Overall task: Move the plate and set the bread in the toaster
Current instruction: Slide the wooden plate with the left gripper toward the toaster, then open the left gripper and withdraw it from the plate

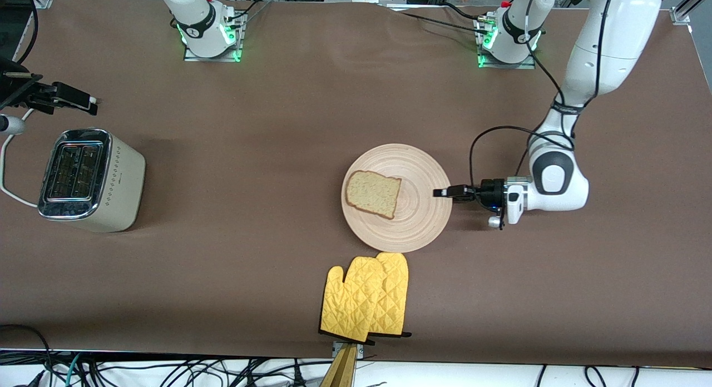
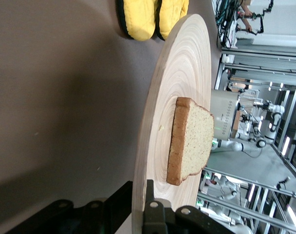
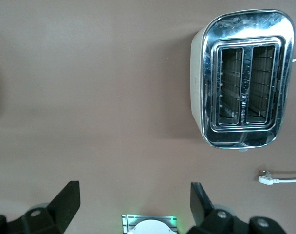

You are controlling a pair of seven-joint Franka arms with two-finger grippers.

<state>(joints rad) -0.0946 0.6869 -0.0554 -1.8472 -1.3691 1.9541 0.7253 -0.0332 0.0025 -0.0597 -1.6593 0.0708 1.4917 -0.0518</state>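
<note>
The round beige plate (image 1: 417, 226) is held up over the middle of the table with the bread (image 1: 372, 194) flat on it. My left gripper (image 1: 442, 192) is shut on the plate's rim at the edge toward the left arm's end, one finger above and one below. The left wrist view shows the rim (image 2: 182, 68) clamped between the fingers (image 2: 155, 200) and the bread (image 2: 189, 141) close by. The cream toaster (image 1: 89, 178) stands at the right arm's end, its slots empty. My right gripper (image 1: 83, 100) is open and empty, up in the air beside the toaster (image 3: 243, 80).
Two yellow oven mitts (image 1: 367, 298) lie nearer the front camera than the plate, close to its rim, and show in the left wrist view (image 2: 148, 17). The toaster's white cord (image 1: 5, 170) loops on the table top beside it; its plug (image 3: 267, 179) lies on the table.
</note>
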